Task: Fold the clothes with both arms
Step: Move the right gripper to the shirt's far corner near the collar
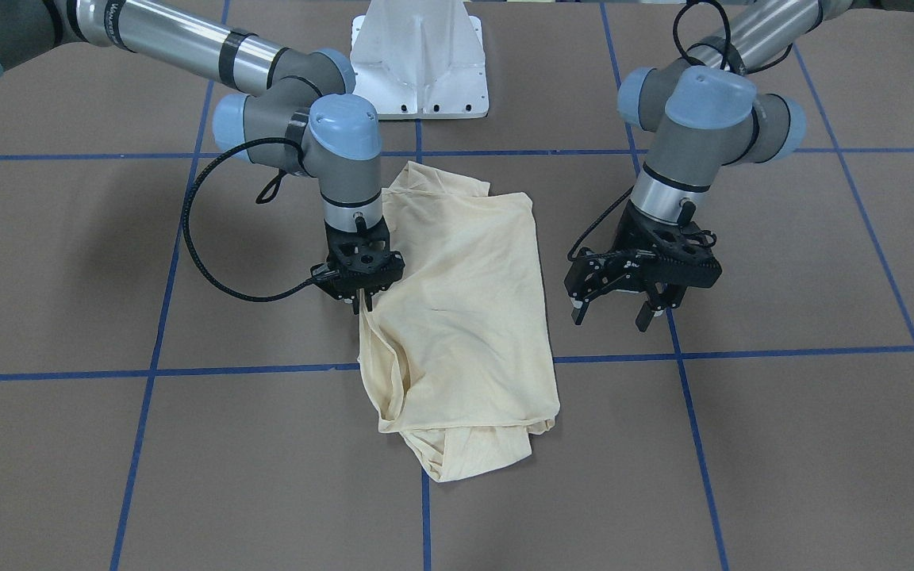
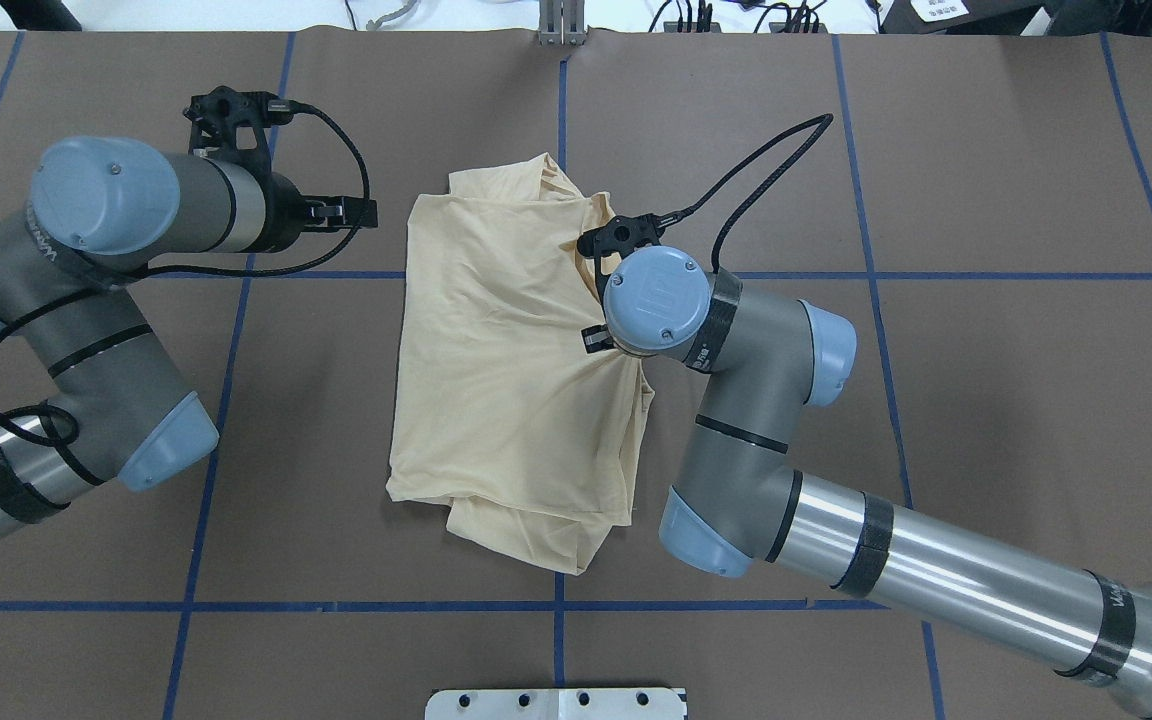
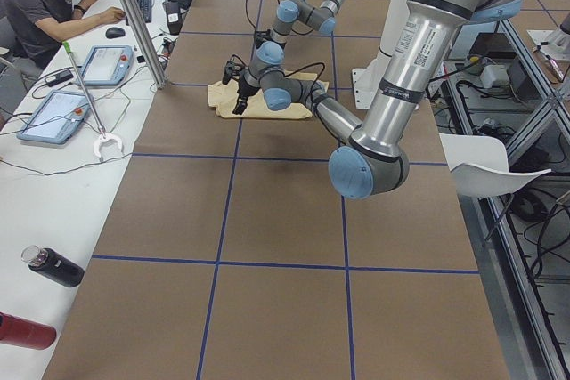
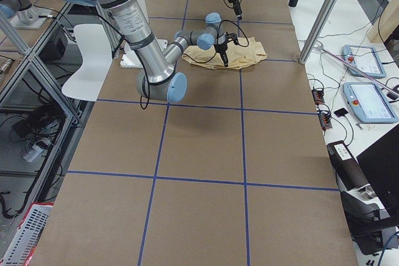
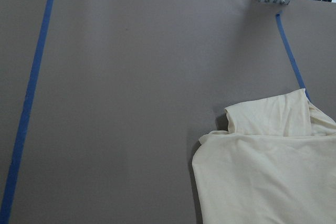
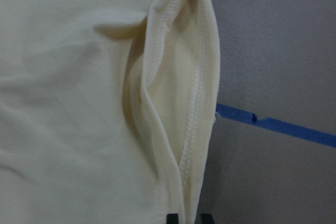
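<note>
Cream-yellow thin-fabric T-shirt (image 1: 465, 317) lies loosely folded on the brown paper-covered counter (image 1: 782, 444). Its long axis runs from the white metal pedestal (image 1: 419, 63) towards the operators' side, with a narrower flap poking out at each end. The black two-finger right end effector (image 1: 362, 300) is pinched closed on the shirt's stitched side edge. The black two-finger left end effector (image 1: 612, 321) hangs beside the opposite edge, spread wide and holding nothing. Lettering on the right arm's silver tube (image 1: 163, 32) is too small to read.

Pale cream T-shirt (image 1: 465, 317) lies roughly folded, wrinkled, one edge lifted.
</note>
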Available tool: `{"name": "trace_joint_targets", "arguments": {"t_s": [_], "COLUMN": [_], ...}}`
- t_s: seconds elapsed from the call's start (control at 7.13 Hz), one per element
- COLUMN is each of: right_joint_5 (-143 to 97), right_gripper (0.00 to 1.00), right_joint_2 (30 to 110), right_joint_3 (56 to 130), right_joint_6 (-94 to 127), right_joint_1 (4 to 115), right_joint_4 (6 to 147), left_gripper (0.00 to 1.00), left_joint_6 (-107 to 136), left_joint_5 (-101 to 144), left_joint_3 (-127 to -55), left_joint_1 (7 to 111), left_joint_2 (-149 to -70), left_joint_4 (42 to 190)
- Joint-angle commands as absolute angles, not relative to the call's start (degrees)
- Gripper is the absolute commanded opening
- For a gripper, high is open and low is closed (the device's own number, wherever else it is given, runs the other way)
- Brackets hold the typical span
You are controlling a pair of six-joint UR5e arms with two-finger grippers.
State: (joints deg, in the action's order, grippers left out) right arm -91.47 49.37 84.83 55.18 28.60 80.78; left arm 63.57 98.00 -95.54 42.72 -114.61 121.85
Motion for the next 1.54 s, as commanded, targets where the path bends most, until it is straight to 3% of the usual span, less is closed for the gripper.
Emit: {"name": "trace_joint_targets", "arguments": {"t_s": [0.0,0.42,0.7,1.12,1.4], "right_joint_5": [-91.1,-90.8,-90.5,-90.1,-90.1], "right_gripper": [1.00,0.98,0.84,0.60,0.59], "right_joint_2": [48.9,45.7,42.7,38.0,37.6], "right_joint_3": [84.6,82.3,73.0,65.5,64.4], "right_joint_6": [55.5,55.6,60.1,76.7,70.0], "right_joint_1": [29.2,31.9,33.3,33.8,34.5], "right_joint_4": [79.6,75.5,62.7,61.3,65.4], "left_gripper": [1.00,1.00,1.00,1.00,1.00], "left_joint_6": [63.5,63.4,63.0,63.1,63.5], "left_joint_5": [98.0,98.0,98.0,98.0,98.0], "left_joint_3": [-95.5,-95.4,-94.8,-94.3,-92.9], "left_joint_1": [42.7,42.6,42.6,42.6,42.6], "left_joint_2": [-114.6,-114.5,-114.4,-114.4,-114.2], "left_joint_4": [121.8,122.0,122.0,122.1,124.4]}}
